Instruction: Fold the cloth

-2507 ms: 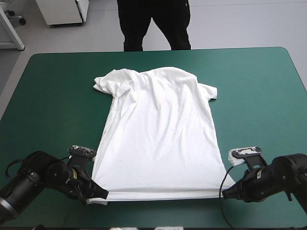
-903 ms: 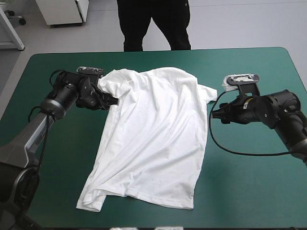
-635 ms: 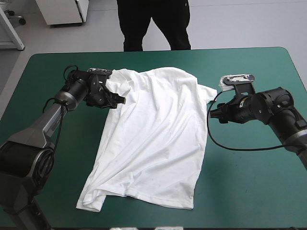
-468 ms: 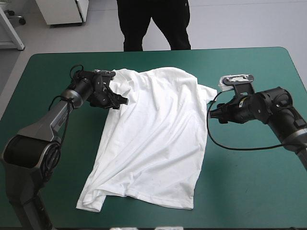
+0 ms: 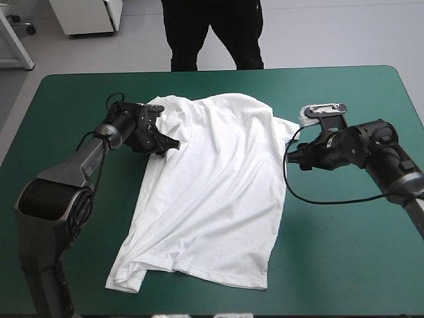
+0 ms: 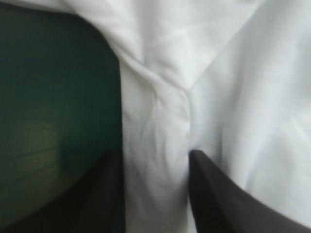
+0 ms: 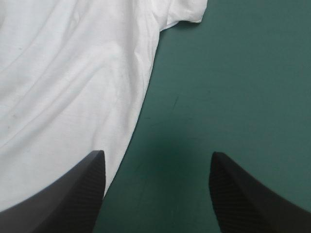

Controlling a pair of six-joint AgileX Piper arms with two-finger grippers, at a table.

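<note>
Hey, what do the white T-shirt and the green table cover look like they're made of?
The T-shirt looks like thin, soft knit fabric, probably cotton, with a matte white finish; it drapes in loose creases and ripples. The teal-green cover looks like a smooth, matte sheet lying flat and unwrinkled, perhaps felt or vinyl; the pictures do not settle which.

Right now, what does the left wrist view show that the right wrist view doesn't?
Left wrist only: a creased band of the T-shirt lies between the parted fingers of the left claw.
Right wrist only: the right claw is open over bare teal-green cover. The T-shirt's side edge runs past one finger, and a sleeve tip lies ahead.
Both: white T-shirt, teal-green cover beside it, black fingers standing apart.
</note>
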